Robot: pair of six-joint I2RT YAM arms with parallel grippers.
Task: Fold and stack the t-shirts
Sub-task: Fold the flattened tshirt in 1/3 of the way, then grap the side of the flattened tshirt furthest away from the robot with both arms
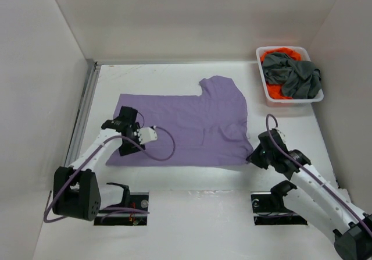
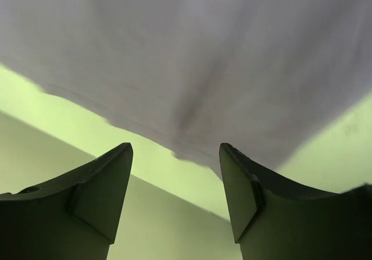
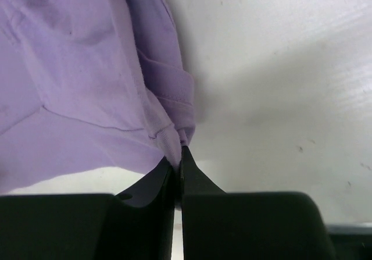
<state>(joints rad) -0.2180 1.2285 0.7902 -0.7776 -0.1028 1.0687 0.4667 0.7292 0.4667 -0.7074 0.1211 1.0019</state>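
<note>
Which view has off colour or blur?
Left wrist: the table looks yellow-green, and the lavender shirt looks greyish and soft. Right wrist: true colour, crisp stitching, soft shadow right of the fabric. Top external: even light, sharp.

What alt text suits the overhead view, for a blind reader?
A lavender t-shirt lies spread on a table, a robot's left gripper open over its left end, its right gripper pinching the near right corner. A white basket at far right holds a grey shirt and an orange shirt.
</note>
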